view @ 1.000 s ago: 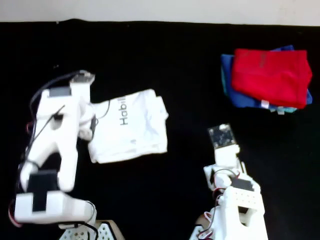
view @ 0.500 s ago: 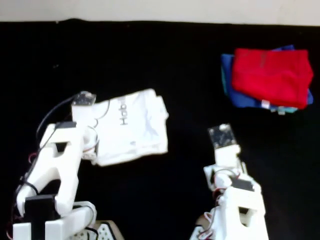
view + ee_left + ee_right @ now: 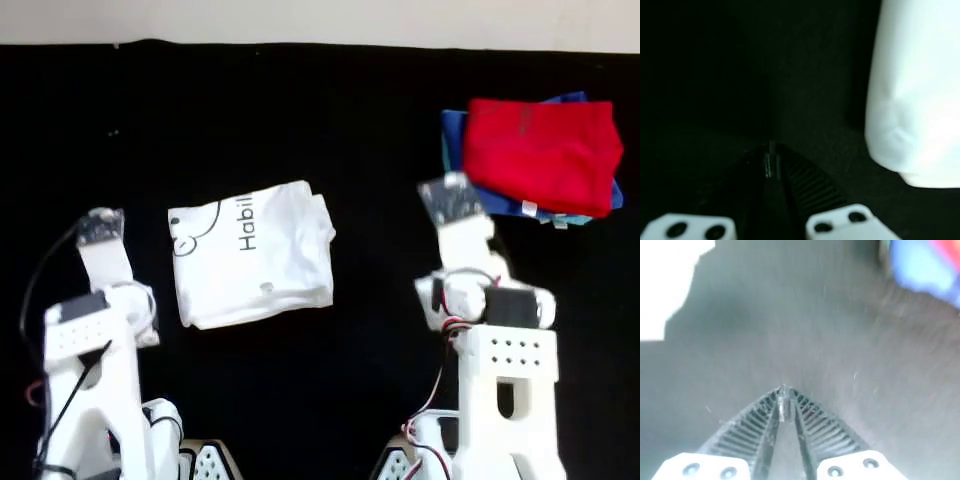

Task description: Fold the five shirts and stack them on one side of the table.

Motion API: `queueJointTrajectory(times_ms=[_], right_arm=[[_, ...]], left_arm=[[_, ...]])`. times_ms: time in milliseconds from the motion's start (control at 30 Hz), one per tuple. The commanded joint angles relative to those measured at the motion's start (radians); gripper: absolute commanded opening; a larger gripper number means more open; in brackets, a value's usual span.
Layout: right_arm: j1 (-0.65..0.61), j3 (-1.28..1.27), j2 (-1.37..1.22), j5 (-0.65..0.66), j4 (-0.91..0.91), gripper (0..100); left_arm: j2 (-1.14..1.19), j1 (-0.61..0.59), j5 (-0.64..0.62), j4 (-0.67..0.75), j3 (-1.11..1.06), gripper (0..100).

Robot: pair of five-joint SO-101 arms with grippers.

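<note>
Black cloth covers the tabletop (image 3: 330,120), which runs to a pale strip along the far edge. Two white arms rise from the near edge: the left arm (image 3: 95,350) at the near left corner and the right arm (image 3: 500,350) right of the middle.

Next in size, the white shirt (image 3: 250,255) lies folded into a rough square left of the tabletop's middle, with dark print on its upper face. It sits slightly askew to the edges and touches nothing else. The left wrist view shows its edge (image 3: 920,90) just beside that arm's fingers.

Near the far right corner sits the stack. The red shirt (image 3: 540,150) is on top, and the blue shirt (image 3: 490,195) sticks out beneath it on the left and near sides. How many shirts lie under the red one cannot be told.

The left gripper (image 3: 771,155) has its jaws pressed together and holds nothing, over bare cloth to the left of the white shirt. The right gripper (image 3: 784,400) is likewise closed and empty, over bare cloth between the white shirt (image 3: 665,285) and the blue shirt (image 3: 920,265), nearer the stack.
</note>
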State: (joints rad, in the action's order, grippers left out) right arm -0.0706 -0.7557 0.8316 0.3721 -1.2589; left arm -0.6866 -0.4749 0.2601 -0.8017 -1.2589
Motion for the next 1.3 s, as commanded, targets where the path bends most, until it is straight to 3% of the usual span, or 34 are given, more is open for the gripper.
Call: queueJointTrajectory(times_ms=[0,100,300,467,800,1133,1200,1267], right_arm=[[-0.142,0.217,-0.117,-0.140,-0.050,15.2],[-0.236,0.352,-0.317,-0.242,-0.050,24.8],[-0.400,0.659,-0.708,-0.514,-0.058,32.4],[-0.504,0.914,-0.972,-0.706,-0.111,44.8],[-0.561,1.159,-1.363,-0.720,-0.111,45.0],[-0.498,1.237,-1.607,-0.720,-0.134,45.0],[-0.481,1.265,-1.635,-0.712,-0.179,41.4],[-0.466,1.291,-1.656,-0.710,-0.226,29.3]], left_arm=[[-0.039,-0.010,-0.005,0.086,-0.077,1],[-0.042,-0.010,-0.009,0.097,-0.088,1],[-0.039,-0.005,-0.009,0.109,-0.093,1],[-0.039,-0.005,-0.009,0.109,-0.093,1],[-0.039,-0.005,-0.009,0.109,-0.093,1],[-0.039,-0.005,-0.009,0.109,-0.093,1],[-0.039,-0.005,-0.009,0.109,-0.093,1],[-0.039,-0.005,-0.009,0.109,-0.093,1]])
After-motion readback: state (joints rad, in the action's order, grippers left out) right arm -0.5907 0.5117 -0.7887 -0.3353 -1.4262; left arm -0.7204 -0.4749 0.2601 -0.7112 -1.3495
